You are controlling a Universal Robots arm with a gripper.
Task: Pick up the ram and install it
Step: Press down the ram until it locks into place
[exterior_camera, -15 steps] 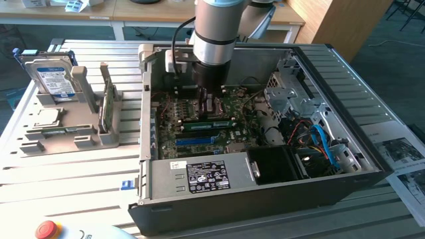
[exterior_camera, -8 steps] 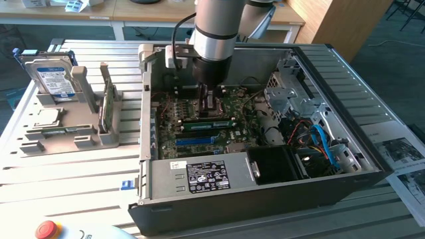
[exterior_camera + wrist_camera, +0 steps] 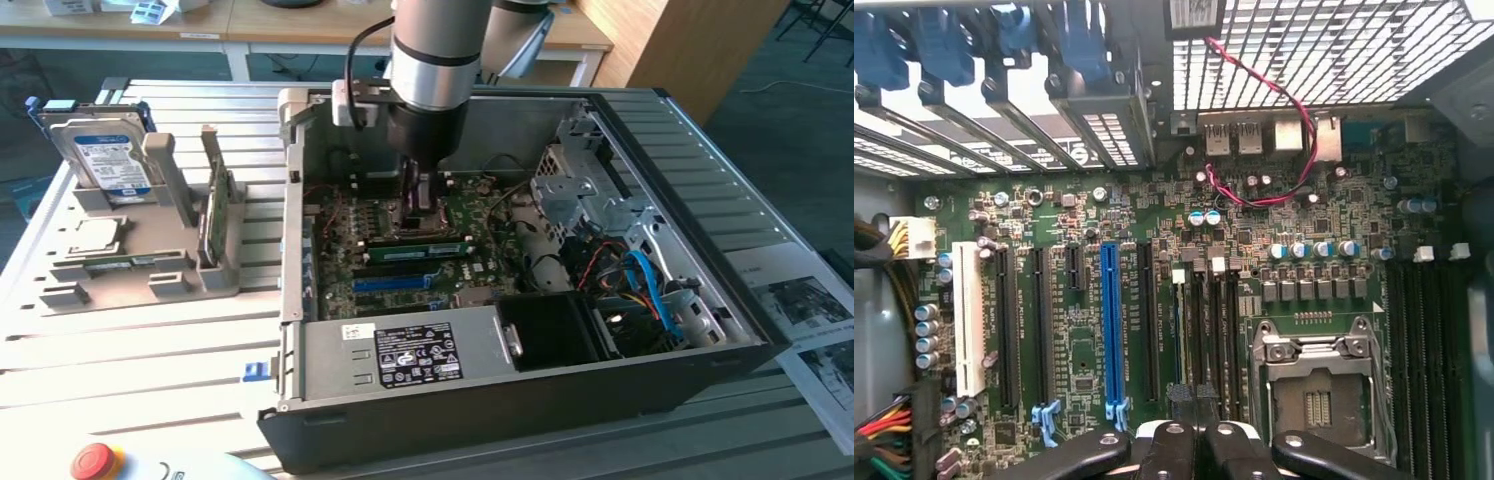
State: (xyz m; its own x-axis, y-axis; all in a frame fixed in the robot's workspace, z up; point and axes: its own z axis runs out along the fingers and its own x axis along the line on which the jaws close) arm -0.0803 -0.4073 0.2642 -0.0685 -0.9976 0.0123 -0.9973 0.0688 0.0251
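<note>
we log the arm reaching down into the open computer case (image 3: 534, 400), with the gripper (image 3: 424, 200) low over the motherboard (image 3: 467, 215), near the case's back wall. in the wrist view the gripper (image 3: 1194, 440) shows two black fingers (image 3: 1169, 455) drawn close together, shut on nothing; they sit over the memory slots (image 3: 1204, 330), just beside the cpu socket (image 3: 1319, 385). in the exterior view a green ram stick (image 3: 420, 248) lies seated across the motherboard, just in front of the gripper, toward the power supply (image 3: 407, 355). outside the case, on the exterior view's left, we note a grey holder (image 3: 134, 270) carrying a hard drive (image 3: 114, 160) with a blue label and an upright green card (image 3: 214, 210). a red wire (image 3: 1299, 130) loops across the motherboard near the rear ports.
</note>
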